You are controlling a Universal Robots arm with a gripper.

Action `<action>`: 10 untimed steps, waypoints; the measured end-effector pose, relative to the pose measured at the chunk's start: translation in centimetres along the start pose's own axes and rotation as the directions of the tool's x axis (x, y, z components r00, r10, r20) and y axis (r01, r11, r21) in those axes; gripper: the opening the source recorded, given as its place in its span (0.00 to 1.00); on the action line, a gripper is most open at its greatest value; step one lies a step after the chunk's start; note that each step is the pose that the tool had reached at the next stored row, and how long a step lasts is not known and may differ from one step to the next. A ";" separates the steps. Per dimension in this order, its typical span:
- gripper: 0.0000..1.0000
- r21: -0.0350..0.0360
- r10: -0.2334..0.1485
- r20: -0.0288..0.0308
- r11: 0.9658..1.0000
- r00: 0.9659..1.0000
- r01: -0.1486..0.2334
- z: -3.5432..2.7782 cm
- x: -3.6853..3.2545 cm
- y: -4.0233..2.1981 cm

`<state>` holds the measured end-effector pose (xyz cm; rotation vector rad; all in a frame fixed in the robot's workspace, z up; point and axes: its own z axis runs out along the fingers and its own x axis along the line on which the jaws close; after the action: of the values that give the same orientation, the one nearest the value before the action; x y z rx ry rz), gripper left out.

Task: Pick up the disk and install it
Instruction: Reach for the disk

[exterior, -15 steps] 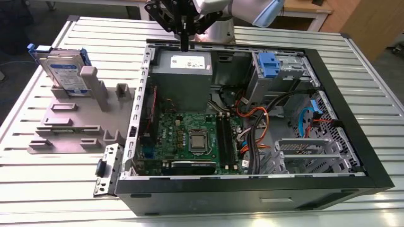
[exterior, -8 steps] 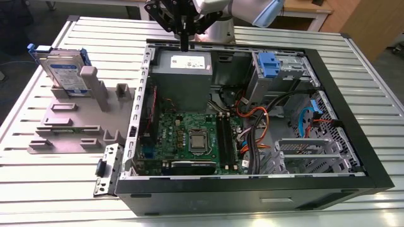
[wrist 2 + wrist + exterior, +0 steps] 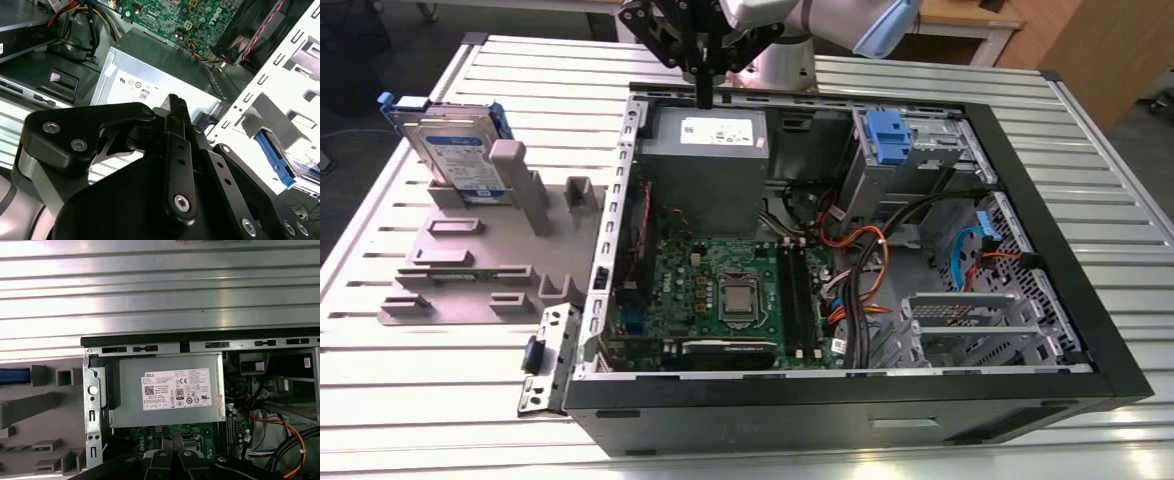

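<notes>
The disk [image 3: 459,152], a silver drive with a blue-and-white label in a blue carrier, stands upright in a slot of the grey fixture [image 3: 467,262] at the exterior view's left. My gripper [image 3: 704,98] hangs over the back edge of the open computer case [image 3: 854,395], just above the power supply, well to the right of the disk. Its fingers [image 3: 176,102] are pressed together and hold nothing. In the first wrist view the gripper [image 3: 173,446] points down at the power supply's near edge. A blue edge of the disk [image 3: 12,376] shows beside the fixture there.
The case lies open on a slatted metal table [image 3: 427,400]. Inside are the grey power supply with a white sticker [image 3: 707,150], the motherboard [image 3: 734,290], orange and black cables [image 3: 867,270], a small blue bracket at the drive bay [image 3: 887,135] and a metal cage [image 3: 961,320].
</notes>
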<state>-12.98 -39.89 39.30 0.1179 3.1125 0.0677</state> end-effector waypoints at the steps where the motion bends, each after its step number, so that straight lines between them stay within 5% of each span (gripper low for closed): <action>1: 0.11 0.000 0.000 0.000 1.000 1.000 0.000 0.00 0.02 0.00; 10: 0.11 0.000 0.000 0.000 1.000 1.000 0.000 0.00 0.21 -0.02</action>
<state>-13.19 -39.89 39.30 0.1180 3.1125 0.0677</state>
